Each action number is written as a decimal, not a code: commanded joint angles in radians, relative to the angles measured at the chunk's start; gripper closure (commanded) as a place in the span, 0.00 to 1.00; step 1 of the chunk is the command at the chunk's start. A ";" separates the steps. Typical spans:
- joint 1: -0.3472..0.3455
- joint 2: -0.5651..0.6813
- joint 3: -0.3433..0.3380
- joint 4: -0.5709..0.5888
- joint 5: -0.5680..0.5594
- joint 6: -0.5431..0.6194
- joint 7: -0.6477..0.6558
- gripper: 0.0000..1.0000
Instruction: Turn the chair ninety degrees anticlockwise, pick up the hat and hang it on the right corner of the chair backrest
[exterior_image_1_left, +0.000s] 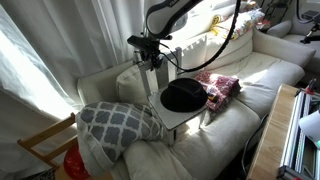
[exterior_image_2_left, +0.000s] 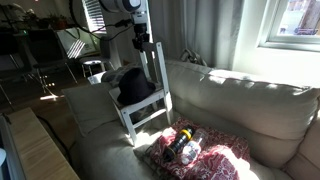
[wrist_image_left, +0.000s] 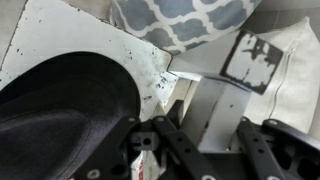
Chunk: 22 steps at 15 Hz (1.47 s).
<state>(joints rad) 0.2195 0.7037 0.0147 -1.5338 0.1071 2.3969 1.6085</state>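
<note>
We are recording the gripper (exterior_image_1_left: 152, 57) straddling the backrest top of the chair (exterior_image_1_left: 178, 119), grip unconfirmed, while the hat (exterior_image_1_left: 184, 95) is lying on the seat, below and forward of that backrest.

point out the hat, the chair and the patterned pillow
the hat (exterior_image_1_left: 184, 96), in an exterior view, middle of its black dome
the chair (exterior_image_1_left: 178, 118), in an exterior view, bare front of its white seat
the patterned pillow (exterior_image_1_left: 118, 122), in an exterior view, middle of its cover
</note>
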 joint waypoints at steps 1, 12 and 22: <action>0.004 -0.011 -0.004 0.015 -0.026 -0.069 -0.060 0.92; -0.022 -0.088 0.024 0.004 -0.030 -0.169 -0.253 0.92; -0.021 -0.136 0.000 0.035 -0.079 -0.351 -0.432 0.92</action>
<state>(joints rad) 0.2046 0.6382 0.0167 -1.5181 0.0756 2.1681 1.2914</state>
